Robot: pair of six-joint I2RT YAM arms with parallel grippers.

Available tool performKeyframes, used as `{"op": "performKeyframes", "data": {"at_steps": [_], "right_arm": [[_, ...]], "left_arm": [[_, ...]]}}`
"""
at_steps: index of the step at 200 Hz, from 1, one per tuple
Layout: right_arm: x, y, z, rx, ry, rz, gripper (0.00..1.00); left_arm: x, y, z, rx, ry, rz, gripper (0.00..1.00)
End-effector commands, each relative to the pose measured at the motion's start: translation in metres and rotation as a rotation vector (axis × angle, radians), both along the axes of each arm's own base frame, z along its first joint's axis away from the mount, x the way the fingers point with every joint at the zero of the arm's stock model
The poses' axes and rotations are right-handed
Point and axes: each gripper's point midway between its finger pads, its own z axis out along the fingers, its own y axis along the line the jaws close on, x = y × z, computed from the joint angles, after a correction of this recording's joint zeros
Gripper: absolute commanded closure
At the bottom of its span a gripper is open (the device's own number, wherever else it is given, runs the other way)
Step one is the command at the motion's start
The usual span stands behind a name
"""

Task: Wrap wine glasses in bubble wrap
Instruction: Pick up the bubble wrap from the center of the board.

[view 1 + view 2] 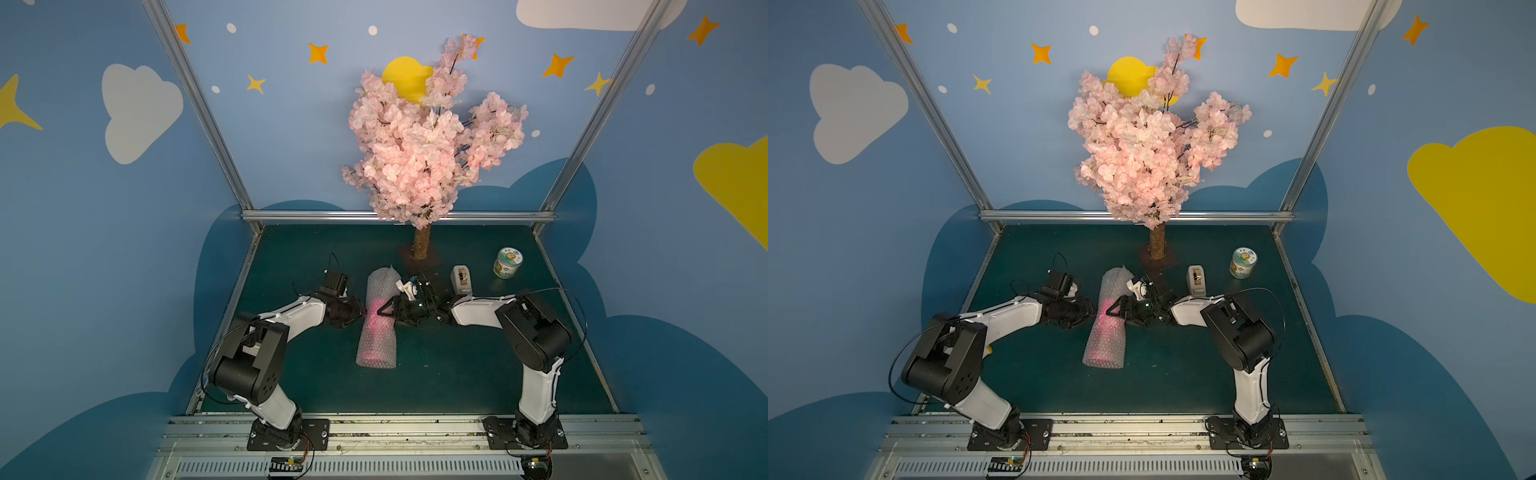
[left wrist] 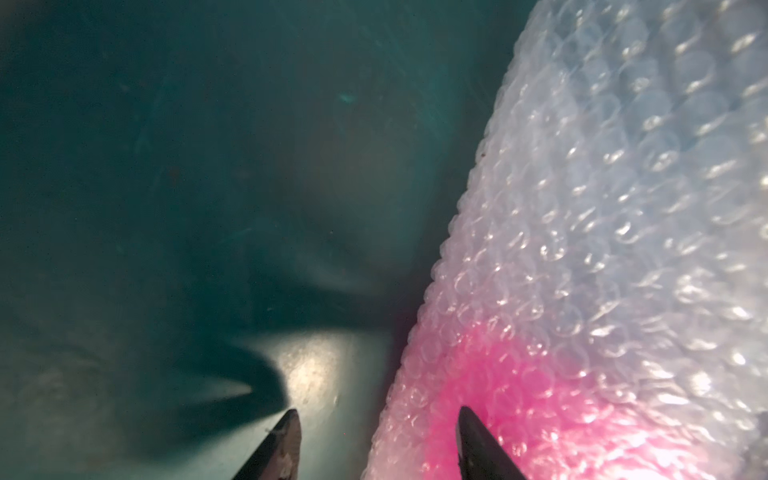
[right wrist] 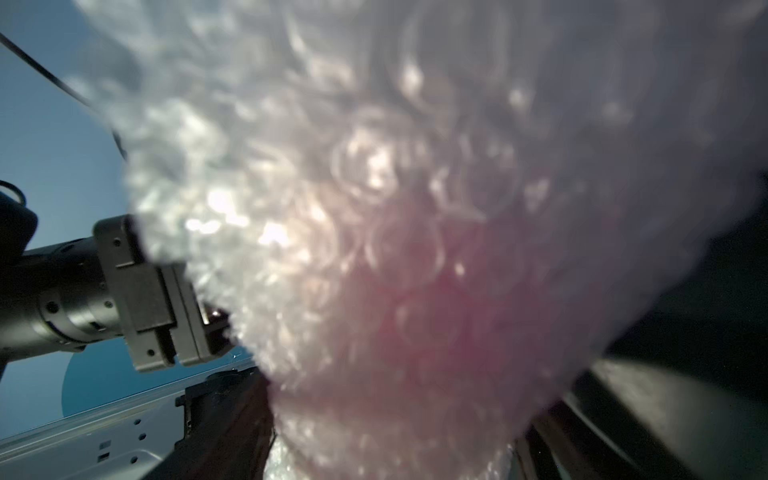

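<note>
The clear, silvery sheet of small-bubble plastic film (image 1: pixel 376 332) is already rolled into a tube lying near-to-far at the middle of the dark green tabletop (image 1: pixel 457 365). The hot-pink plastic goblet (image 1: pixel 371 356) is inside it. Pink shows through from the near end to about mid-length, and the far stretch looks like empty wrap.

The left gripper (image 1: pixel 360 312) sits at the tube's left flank with its jaws part-way apart. In the left wrist view one fingertip (image 2: pixel 471 436) overlaps the wrap and the other is over bare tabletop, so the tube's edge lies in the gap with nothing visibly pinched. The right gripper (image 1: pixel 384 309) reaches over the tube from the right, jaws spread wide about it; whether they bear on it I cannot tell.

The step, as I judge it, is holding the roll shut. The left jaws should close gently on the film layers only — not the goblet — and press straight in, since a sideways push would likely roll the tube and loosen it. The white tape dispenser (image 1: pixel 461 279) stands just right of the tube.
</note>
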Motion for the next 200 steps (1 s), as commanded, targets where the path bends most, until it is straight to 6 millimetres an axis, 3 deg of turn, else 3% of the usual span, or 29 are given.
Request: {"op": "performKeyframes", "data": {"at_steps": [1,78,115,167,200], "right_arm": [[-0.003,0.015,0.010,0.042,-0.013,0.041,0.16],[-0.005,0.035,0.008,-0.018,0.015,0.114,0.16],[-0.004,0.043,0.030,0.017,-0.047,0.158,0.16],[-0.013,0.055,0.074,0.130,-0.209,0.267,0.16],[-0.017,0.051,0.100,0.108,-0.384,0.303,0.17]], "left_arm": [[0.001,-0.016,0.010,-0.043,-0.023,-0.060,0.41],[0.002,-0.036,0.033,-0.082,-0.107,-0.138,0.45],[0.005,-0.032,0.039,-0.056,-0.141,-0.138,0.46],[0.010,-0.027,0.071,-0.047,-0.260,-0.152,0.46],[0.012,-0.028,0.089,-0.063,-0.341,-0.160,0.45]]}}
